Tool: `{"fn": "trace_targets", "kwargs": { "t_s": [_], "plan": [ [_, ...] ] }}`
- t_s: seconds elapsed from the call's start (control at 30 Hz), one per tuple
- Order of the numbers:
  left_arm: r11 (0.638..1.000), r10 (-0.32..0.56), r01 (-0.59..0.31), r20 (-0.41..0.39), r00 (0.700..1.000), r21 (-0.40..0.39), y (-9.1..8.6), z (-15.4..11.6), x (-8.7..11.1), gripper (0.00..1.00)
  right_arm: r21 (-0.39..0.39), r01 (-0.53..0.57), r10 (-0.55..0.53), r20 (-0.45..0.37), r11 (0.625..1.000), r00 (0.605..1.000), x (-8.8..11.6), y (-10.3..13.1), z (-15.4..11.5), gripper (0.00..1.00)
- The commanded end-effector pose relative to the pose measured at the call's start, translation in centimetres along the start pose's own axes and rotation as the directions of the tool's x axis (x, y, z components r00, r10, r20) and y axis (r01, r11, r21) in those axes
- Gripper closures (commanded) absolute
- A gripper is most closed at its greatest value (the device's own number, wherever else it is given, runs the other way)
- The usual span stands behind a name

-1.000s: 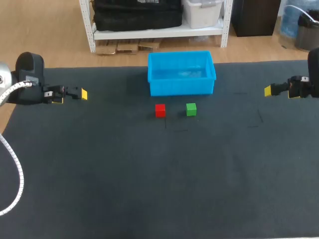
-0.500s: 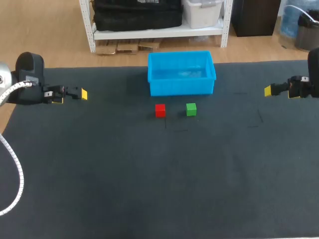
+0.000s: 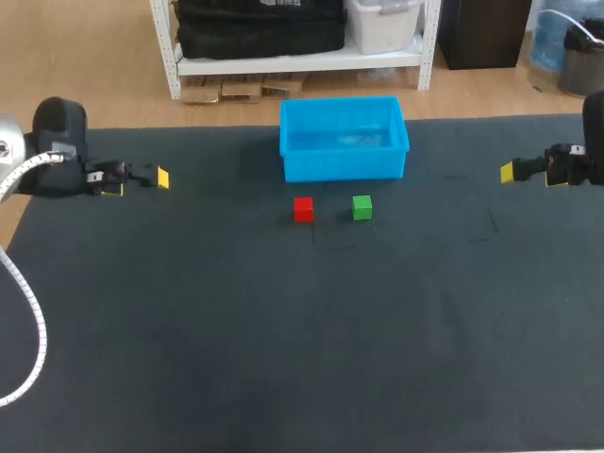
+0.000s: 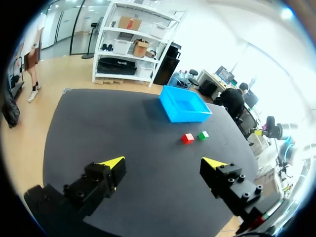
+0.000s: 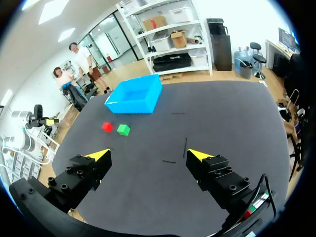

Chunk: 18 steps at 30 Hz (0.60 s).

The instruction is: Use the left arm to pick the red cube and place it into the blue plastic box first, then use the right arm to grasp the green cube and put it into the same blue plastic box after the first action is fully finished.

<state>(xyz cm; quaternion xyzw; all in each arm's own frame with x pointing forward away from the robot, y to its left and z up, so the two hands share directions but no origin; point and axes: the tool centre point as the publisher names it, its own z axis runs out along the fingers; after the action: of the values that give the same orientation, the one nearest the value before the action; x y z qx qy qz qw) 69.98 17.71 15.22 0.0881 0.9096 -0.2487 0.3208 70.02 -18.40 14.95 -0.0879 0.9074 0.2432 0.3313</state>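
The red cube (image 3: pixel 303 209) and the green cube (image 3: pixel 362 207) sit side by side on the dark mat, just in front of the empty blue plastic box (image 3: pixel 343 165). My left gripper (image 3: pixel 139 182) hovers open far to the left of them, holding nothing. My right gripper (image 3: pixel 528 175) hovers open far to the right, also holding nothing. In the left wrist view, well ahead of the open gripper (image 4: pixel 163 162), are the red cube (image 4: pixel 187 138), green cube (image 4: pixel 203 135) and box (image 4: pixel 190 116). The right wrist view has them ahead of its open gripper (image 5: pixel 148 154): red cube (image 5: pixel 107 127), green cube (image 5: pixel 123 130), box (image 5: pixel 131 107).
The dark mat (image 3: pixel 283 340) covers the whole table, with a few faint marks near the cubes. A white cable (image 3: pixel 33 330) loops down from my left arm along the table's left edge.
My left arm has edged slightly to the right. The cubes, the box and the right arm have not moved.
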Motion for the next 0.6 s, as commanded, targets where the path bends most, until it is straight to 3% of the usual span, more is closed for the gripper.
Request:
{"fn": "trace_targets", "kwargs": {
  "t_s": [0.03, 0.43, 0.6],
  "plan": [
    [0.996, -0.026, 0.018, -0.085, 0.996, -0.088, -1.1, 1.0, -1.5, 0.00, -0.001, 0.001, -0.001, -0.001, 1.000, 1.000, 0.0, -0.1, 0.0, 0.00],
    [0.967, -0.074, 0.014, -0.230, 0.970, -0.253, -4.1, 4.9, -2.0, 0.00, -0.001, 0.001, -0.001, -0.001, 1.000, 1.000, 0.0, -0.1, 0.0, 0.00],
    [0.965, -0.094, 0.022, -0.270, 0.958, -0.260, -5.1, 6.5, -1.6, 0.00, -0.001, 0.001, -0.001, -0.001, 1.000, 1.000, 0.0, -0.1, 0.0, 0.00]
  ]
}}
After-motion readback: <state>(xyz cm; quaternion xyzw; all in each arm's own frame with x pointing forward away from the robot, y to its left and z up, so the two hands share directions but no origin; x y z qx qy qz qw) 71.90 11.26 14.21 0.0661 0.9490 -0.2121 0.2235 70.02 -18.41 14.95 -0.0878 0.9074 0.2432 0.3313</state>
